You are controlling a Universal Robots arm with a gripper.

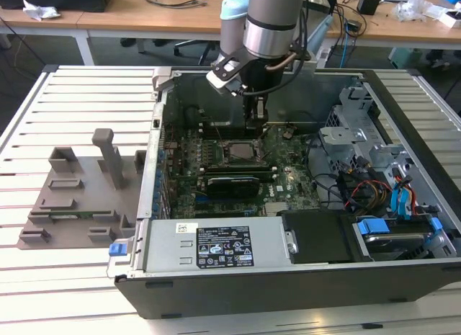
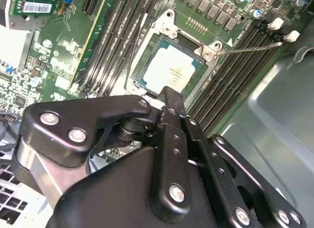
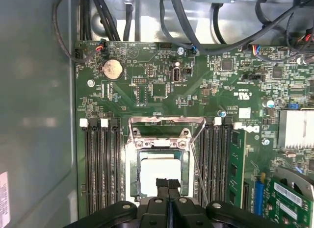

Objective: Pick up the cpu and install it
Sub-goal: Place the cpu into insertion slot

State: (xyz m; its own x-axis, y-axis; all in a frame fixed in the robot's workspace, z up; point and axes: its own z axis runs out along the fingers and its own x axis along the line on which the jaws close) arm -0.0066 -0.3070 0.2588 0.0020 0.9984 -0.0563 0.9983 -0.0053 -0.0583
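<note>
The cpu (image 2: 169, 71) lies flat in the socket frame (image 2: 208, 54), pale lid up. The frame's load plate is swung back, leaving the recess open for the chip, which looks seated. The gripper (image 2: 169, 93) hangs over the chip's edge, fingers pressed together with nothing between them; whether the tips touch the lid cannot be told. Memory slots (image 3: 95, 169) flank the socket on the green motherboard (image 3: 162, 81). It sits inside an opened computer case (image 1: 288, 284) on a slatted white table (image 1: 72, 83), with wooden desks (image 1: 108, 21) behind.
</note>
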